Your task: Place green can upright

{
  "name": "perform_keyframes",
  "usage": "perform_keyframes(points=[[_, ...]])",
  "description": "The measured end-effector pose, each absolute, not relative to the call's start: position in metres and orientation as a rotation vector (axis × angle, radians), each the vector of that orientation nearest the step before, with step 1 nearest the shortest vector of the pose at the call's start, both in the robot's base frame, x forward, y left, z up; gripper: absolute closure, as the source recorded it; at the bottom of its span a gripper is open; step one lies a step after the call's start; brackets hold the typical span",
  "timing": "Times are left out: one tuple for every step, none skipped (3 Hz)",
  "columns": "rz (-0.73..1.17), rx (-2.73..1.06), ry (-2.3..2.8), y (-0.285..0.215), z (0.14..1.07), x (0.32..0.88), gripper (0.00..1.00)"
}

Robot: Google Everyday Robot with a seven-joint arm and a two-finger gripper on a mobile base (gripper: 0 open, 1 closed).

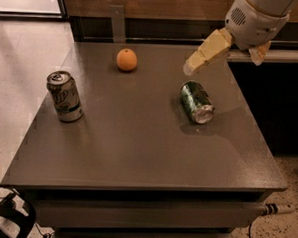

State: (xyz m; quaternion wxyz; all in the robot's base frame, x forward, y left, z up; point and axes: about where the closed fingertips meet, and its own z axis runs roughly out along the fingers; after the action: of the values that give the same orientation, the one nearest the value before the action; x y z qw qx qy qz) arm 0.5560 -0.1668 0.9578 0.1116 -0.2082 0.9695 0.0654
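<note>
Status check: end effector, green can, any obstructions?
End effector hovers by far end of green can, not touching. Can on its side. Orange and pale can well apart from it.

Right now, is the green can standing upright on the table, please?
No, the green can lies on its side on the table, with the gripper hanging just beyond it, not touching.

Dim warm light, floor [22, 44] glare left, end effector [190, 68] lit above green can [196, 101]
</note>
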Motion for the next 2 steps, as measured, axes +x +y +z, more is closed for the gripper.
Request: perform_keyframes(points=[[0.234,-0.429,2.949,-0.159,0.934,0.561,0.0],[0.256,-0.319,3.016,-0.15,0.914,0.565,0.0]])
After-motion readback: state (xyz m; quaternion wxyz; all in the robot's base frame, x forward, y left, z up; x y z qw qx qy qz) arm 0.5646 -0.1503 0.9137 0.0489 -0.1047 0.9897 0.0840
